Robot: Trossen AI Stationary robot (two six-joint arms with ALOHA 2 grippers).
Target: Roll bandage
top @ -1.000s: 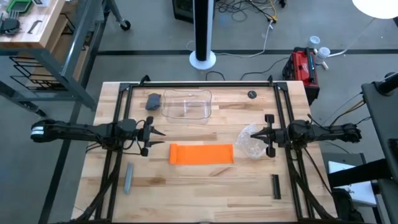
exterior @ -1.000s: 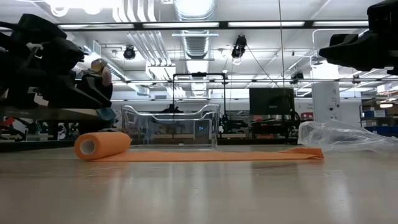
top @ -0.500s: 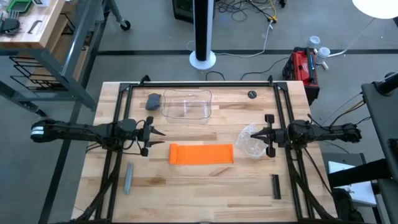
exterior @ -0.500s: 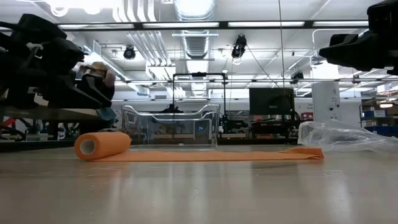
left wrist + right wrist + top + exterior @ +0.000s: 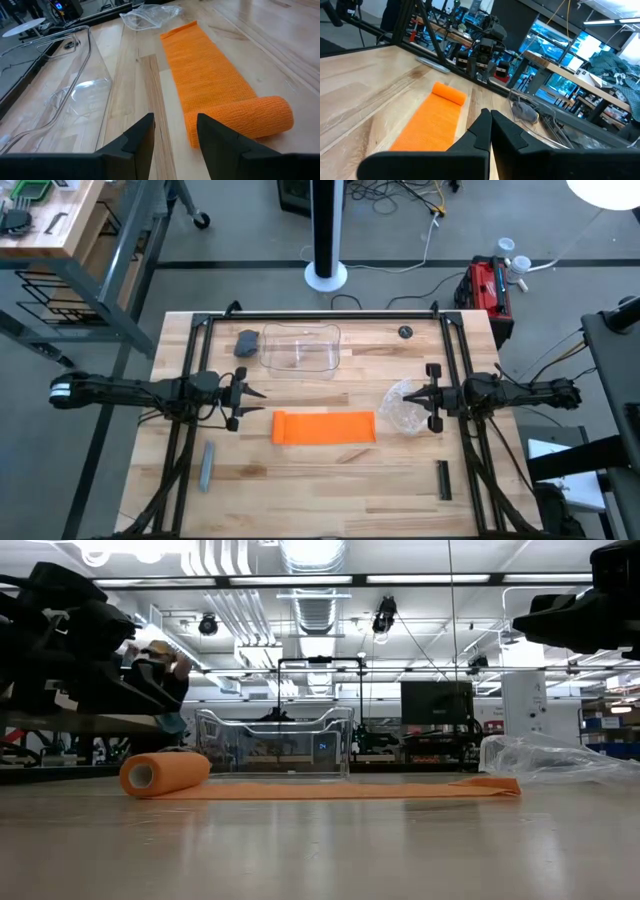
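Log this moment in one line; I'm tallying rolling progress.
bandage: rolled at left end only, rest flat | left tool: open, empty, beside roll | right tool: shut, empty, above wrapper

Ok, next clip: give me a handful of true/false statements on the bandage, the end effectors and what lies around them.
1. The bandage is partly rolled at the end nearer the left end effector. True.
2. The left end effector grips the roll. False: its fingers are open and short of it.
3. The right end effector is shut. True.
4. The bandage lies inside the clear tray. False: it lies on the table.
5. The plastic wrapper is by the bandage's flat end. True.
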